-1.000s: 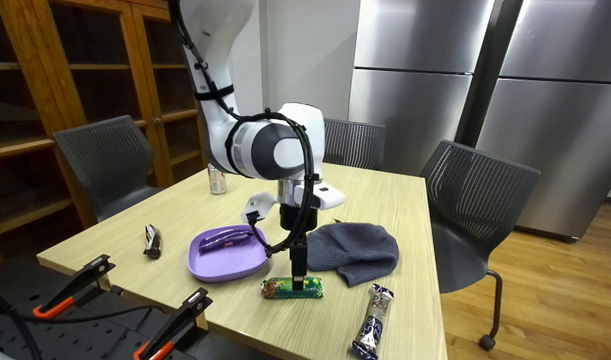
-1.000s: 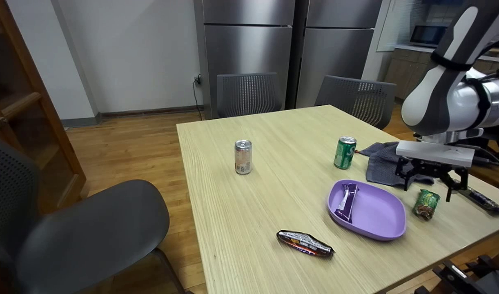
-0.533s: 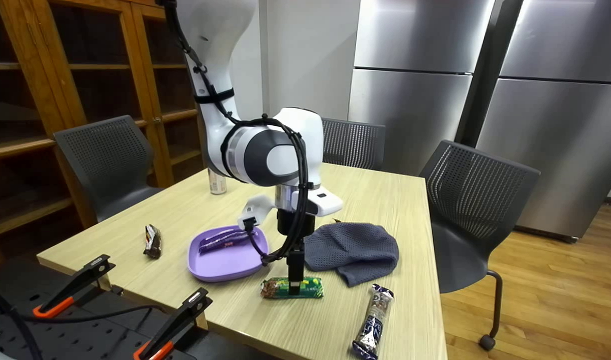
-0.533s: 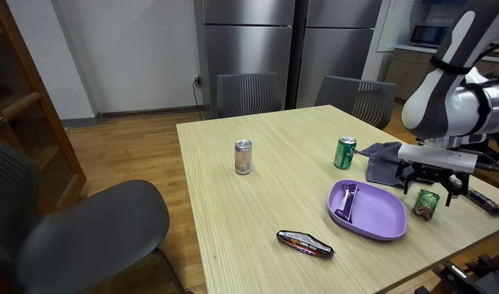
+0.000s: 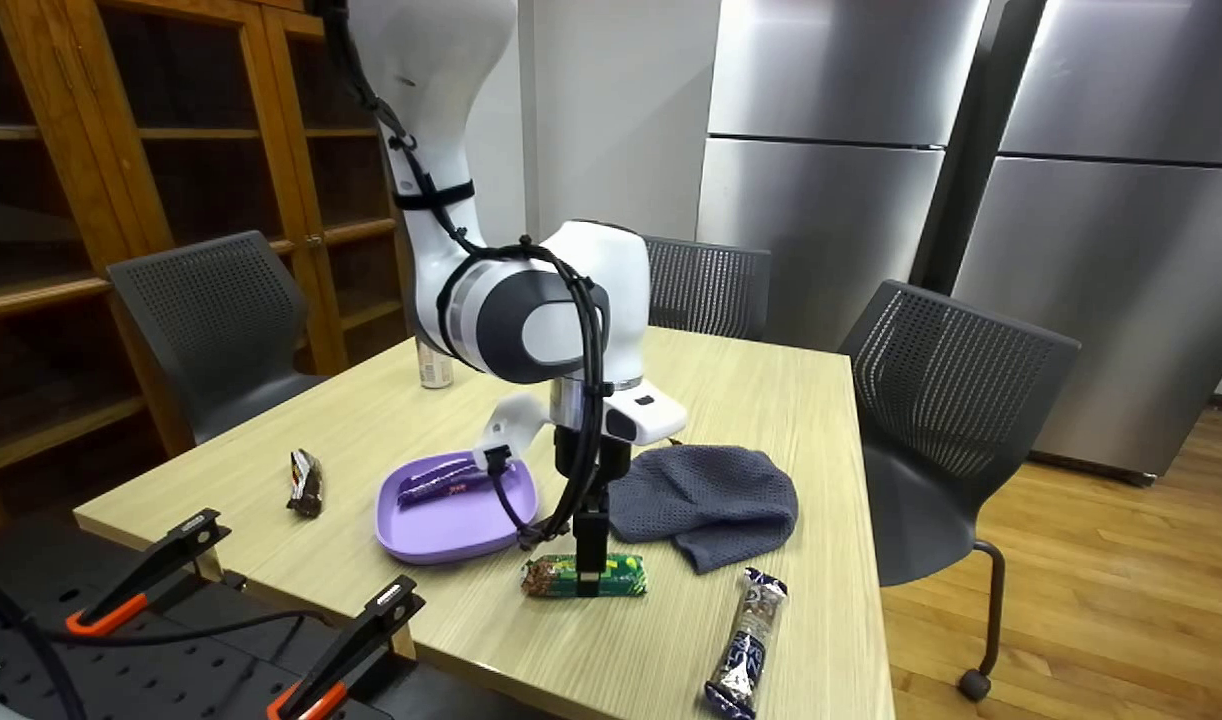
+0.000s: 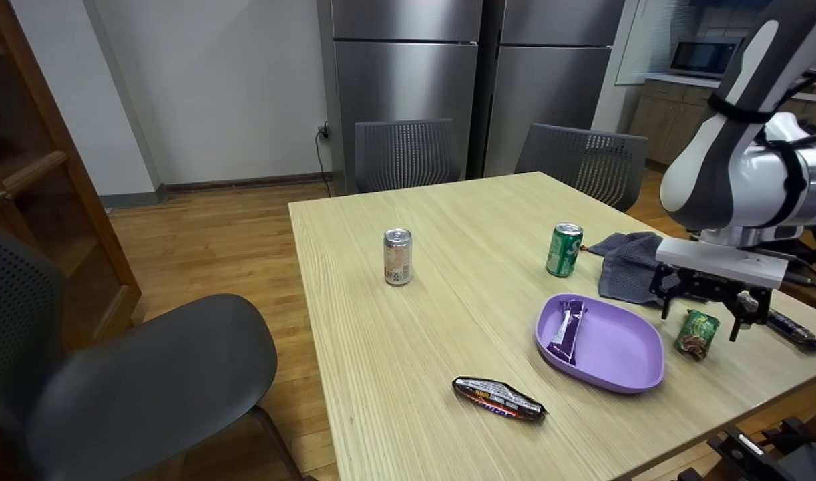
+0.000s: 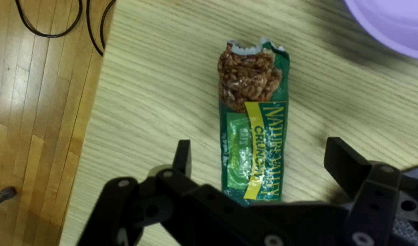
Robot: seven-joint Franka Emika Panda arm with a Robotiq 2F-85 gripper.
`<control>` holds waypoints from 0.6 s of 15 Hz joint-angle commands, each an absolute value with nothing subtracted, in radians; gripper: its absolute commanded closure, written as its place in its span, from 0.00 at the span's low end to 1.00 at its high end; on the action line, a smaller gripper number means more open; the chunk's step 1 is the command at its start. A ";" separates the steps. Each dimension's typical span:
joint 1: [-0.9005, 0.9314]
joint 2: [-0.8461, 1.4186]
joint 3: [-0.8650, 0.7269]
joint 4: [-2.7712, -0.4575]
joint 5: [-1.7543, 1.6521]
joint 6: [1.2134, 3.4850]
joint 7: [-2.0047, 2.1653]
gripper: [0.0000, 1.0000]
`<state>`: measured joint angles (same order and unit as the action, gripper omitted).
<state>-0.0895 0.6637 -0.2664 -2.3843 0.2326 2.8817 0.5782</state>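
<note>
A green granola bar [image 7: 253, 136] lies flat on the table, its upper end towards the top of the wrist view. My gripper [image 7: 258, 153] is open just above it, one finger to each side with space between. In an exterior view the gripper [image 6: 700, 325] straddles the green bar [image 6: 696, 335] from above, touching nothing that I can see. The near finger [image 5: 591, 545] covers part of that bar in an exterior view. Beside it sits a purple plate [image 6: 628, 344] with a purple-wrapped bar [image 6: 568, 332] inside. The bar's lower end is hidden by the gripper in the wrist view.
A grey cloth [image 5: 711, 500] lies close behind the gripper. Nearby is a dark blue bar [image 5: 747, 645]; farther off, a brown bar [image 6: 498, 399]. A green can [image 6: 564, 250] and a pale can [image 6: 397, 257] stand upright. Clamps [image 5: 346, 650] grip the table edge.
My gripper has sunk a little closer to the green bar, with a slight sideways shift, jaws staying wide. The bar, plate and other objects have not moved.
</note>
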 commanded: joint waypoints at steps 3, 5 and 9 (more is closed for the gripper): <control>-0.132 0.651 -0.225 -2.401 0.289 2.907 0.500 0.00; -0.136 0.651 -0.221 -2.400 0.297 2.905 0.487 0.00; -0.139 0.653 -0.221 -2.398 0.309 2.904 0.470 0.34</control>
